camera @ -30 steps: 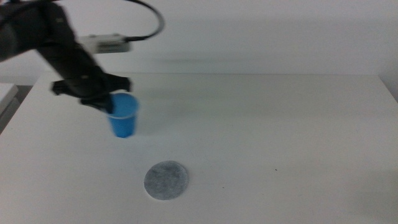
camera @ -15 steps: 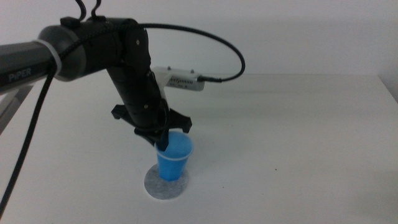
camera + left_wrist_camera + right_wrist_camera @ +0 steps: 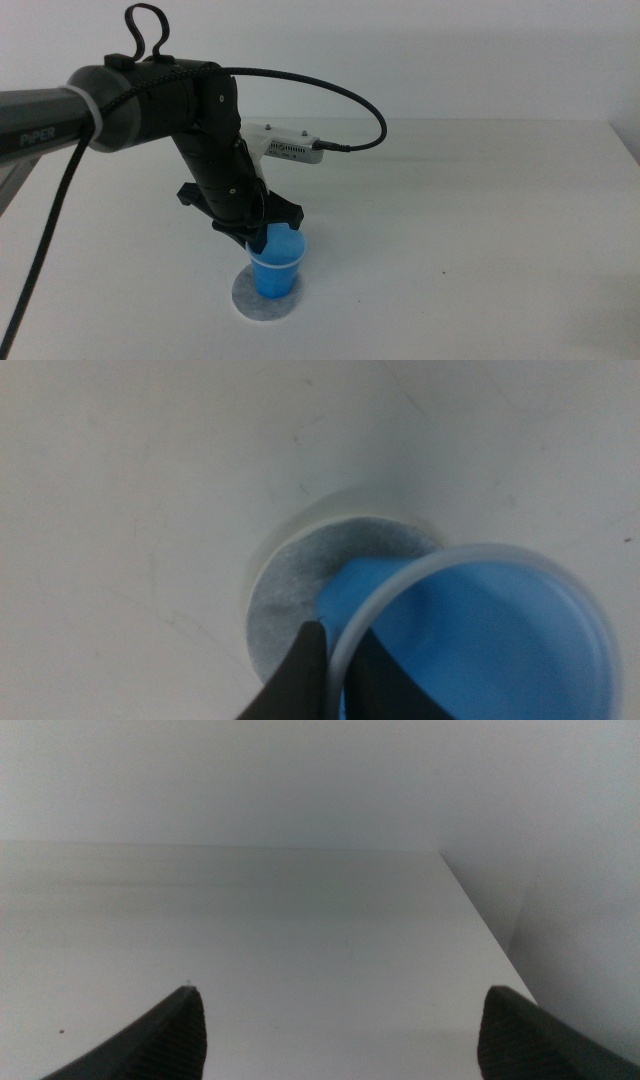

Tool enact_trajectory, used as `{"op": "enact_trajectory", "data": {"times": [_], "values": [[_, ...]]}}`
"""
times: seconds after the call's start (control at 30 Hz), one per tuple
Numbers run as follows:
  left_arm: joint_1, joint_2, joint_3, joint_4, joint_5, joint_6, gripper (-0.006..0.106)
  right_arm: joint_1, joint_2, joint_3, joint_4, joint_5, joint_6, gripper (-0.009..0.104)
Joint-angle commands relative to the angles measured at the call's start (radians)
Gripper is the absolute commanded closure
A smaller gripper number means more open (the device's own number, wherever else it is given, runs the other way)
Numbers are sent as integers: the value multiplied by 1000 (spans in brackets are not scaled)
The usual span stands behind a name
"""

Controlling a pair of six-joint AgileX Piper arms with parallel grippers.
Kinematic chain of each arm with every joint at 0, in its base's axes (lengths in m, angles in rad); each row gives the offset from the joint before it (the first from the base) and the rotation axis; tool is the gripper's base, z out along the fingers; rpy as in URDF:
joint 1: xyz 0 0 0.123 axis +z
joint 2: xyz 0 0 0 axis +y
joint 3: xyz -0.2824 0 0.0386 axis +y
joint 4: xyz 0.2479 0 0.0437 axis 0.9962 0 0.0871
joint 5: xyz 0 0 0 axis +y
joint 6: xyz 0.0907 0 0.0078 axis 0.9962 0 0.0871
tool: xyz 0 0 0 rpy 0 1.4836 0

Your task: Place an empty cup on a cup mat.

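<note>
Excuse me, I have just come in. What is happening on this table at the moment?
The left arm is putting a blue cup on a grey cup mat. Its claw pinches the cup's rim, one jaw inside and one outside, and the cup is upright over the mat; whether its base touches the mat is unclear. The right claw waits open, away from the work.

A plain white table [image 3: 480,200] runs back to a pale wall [image 3: 450,50], a tiny dark speck [image 3: 446,272] on it.
</note>
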Motion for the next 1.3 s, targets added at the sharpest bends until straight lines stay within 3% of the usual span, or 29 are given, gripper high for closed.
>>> {"op": "enact_trajectory", "data": {"times": [0.0,0.17,0.33,0.37,0.5,0.8,1.0,1.27], "values": [[-1,-9,3,4,5,4,92,0,-5,3,-7,-7,-4,2],[-1,-9,3,4,28,4,61,0,-5,3,-7,-7,-4,2],[3,-30,-35,20,133,32,12,0,-5,3,-7,-7,-4,2],[9,-38,-50,9,166,40,7,0,-5,3,-7,-7,-4,2],[49,-100,-100,-63,203,50,7,0,-5,3,-7,-7,-4,2],[154,-372,-47,22,203,109,7,0,-5,3,-7,-7,-4,2],[254,-602,134,38,203,109,7,0,-5,3,-7,-7,-4,2],[387,-1026,520,40,-360,204,7,0,-5,3,-7,-7,-4,2]]}}
